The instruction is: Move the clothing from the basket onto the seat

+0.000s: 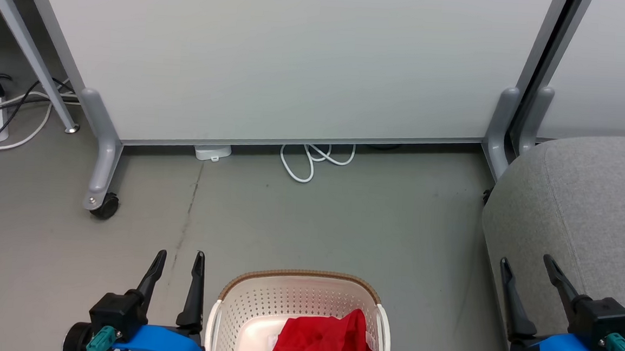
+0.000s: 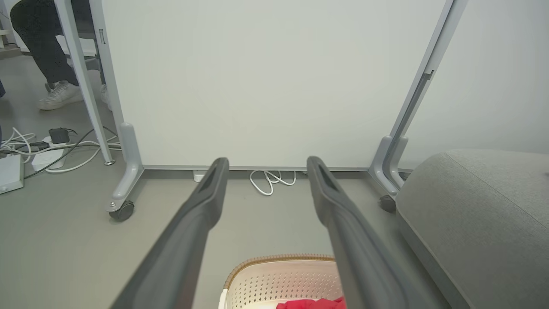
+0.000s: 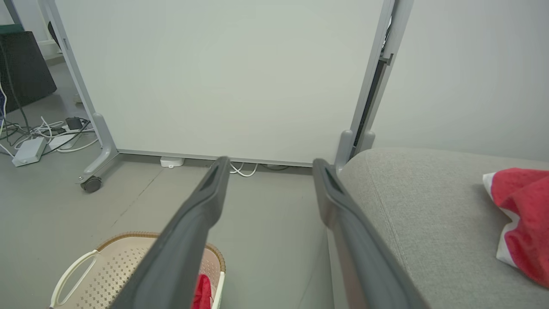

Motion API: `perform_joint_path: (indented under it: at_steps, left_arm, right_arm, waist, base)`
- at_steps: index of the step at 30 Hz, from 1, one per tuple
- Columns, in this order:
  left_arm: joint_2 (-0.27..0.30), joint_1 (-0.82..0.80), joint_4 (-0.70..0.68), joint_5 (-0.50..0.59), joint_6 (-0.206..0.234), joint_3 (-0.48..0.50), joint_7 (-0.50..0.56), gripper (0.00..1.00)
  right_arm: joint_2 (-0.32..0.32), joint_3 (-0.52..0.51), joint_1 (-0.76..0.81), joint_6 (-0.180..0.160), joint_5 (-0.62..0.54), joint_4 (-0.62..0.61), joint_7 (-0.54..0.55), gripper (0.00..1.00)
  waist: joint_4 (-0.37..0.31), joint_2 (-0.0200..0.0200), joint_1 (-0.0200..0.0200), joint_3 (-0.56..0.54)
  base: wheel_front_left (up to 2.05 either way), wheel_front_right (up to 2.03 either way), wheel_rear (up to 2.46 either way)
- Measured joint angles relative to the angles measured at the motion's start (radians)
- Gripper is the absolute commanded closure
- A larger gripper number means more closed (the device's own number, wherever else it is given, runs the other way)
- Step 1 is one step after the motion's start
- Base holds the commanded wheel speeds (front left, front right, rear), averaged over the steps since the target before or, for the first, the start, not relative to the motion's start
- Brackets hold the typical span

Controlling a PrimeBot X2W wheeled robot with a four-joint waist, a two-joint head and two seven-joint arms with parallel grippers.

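Two empty, wide-open end effectors; floor gap between basket rim and seat edge.

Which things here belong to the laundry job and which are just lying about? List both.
Job: basket; red garment inside it; seat; second red garment lying on it; left gripper and right gripper, both open.

Lying about: white cable loop; wheeled partition; white box with cords; person's shoe.

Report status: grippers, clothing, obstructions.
Left gripper open, empty. Right gripper open, empty. One red garment in basket, second garment on seat. No obstruction seen.
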Motion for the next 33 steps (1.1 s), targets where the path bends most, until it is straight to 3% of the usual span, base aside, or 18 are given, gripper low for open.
perform_joint_path:
  at_steps: [9, 18, 33]
  left_arm:
    - [-0.002, -0.058, 0.007, -0.001, 0.000, -0.018, 0.000, 0.00]
    - [0.001, -0.199, 0.060, -0.007, 0.000, -0.060, 0.000, 0.00]
    - [0.013, -0.421, 0.312, -0.052, 0.000, -0.216, 0.000, 0.00]
  right_arm:
    - [-0.017, 0.046, -0.113, 0.000, 0.005, -0.036, 0.004, 0.00]
    - [-0.037, 0.101, -0.291, 0.000, 0.012, -0.063, -0.015, 0.00]
    - [-0.013, 0.170, -0.454, 0.000, 0.025, -0.051, -0.072, 0.00]
  waist:
    - [-0.036, -0.0001, 0.0001, 0.113]
    - [-0.092, 0.0000, 0.0001, 0.300]
    - [-0.218, -0.0001, 0.0002, 0.606]
  base:
    - [0.00, 0.00, 0.00]
    - [0.00, 0.00, 0.00]
    - [0.00, 0.00, 0.00]
